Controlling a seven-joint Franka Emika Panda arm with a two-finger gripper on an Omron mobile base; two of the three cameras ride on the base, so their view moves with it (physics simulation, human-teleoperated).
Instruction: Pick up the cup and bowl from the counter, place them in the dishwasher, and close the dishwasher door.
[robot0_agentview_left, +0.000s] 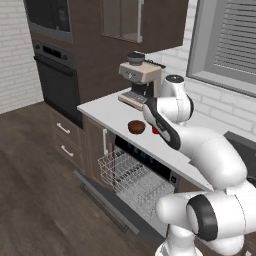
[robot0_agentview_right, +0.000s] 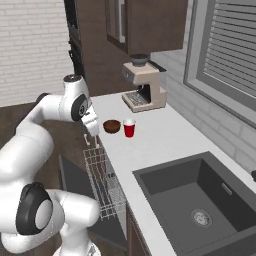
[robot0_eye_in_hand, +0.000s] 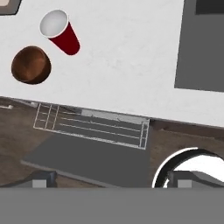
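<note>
The red cup (robot0_agentview_right: 129, 128) with its white rim stands on the light counter (robot0_agentview_right: 165, 140), right beside the dark-brown bowl (robot0_agentview_right: 112, 126). From above, the cup (robot0_eye_in_hand: 59, 30) and bowl (robot0_eye_in_hand: 30, 64) sit at the upper left, near the counter (robot0_eye_in_hand: 122, 57) edge. The arm partly hides the cup (robot0_agentview_left: 155, 131) behind the bowl (robot0_agentview_left: 136, 127). My gripper (robot0_agentview_right: 93, 136) hangs open and empty above the counter's front edge, left of the bowl. Its fingertips (robot0_eye_in_hand: 41, 179) stand wide apart. The dishwasher (robot0_agentview_left: 145, 165) is open, its wire rack (robot0_eye_in_hand: 92, 124) pulled out over the lowered dishwasher door (robot0_eye_in_hand: 87, 159).
A beige coffee machine (robot0_agentview_left: 140, 82) stands at the back of the counter, behind the bowl. A dark sink (robot0_agentview_right: 200, 205) is set into the counter to the right. A black wall oven (robot0_agentview_left: 57, 75) and brown drawers (robot0_agentview_left: 67, 140) lie left of the dishwasher.
</note>
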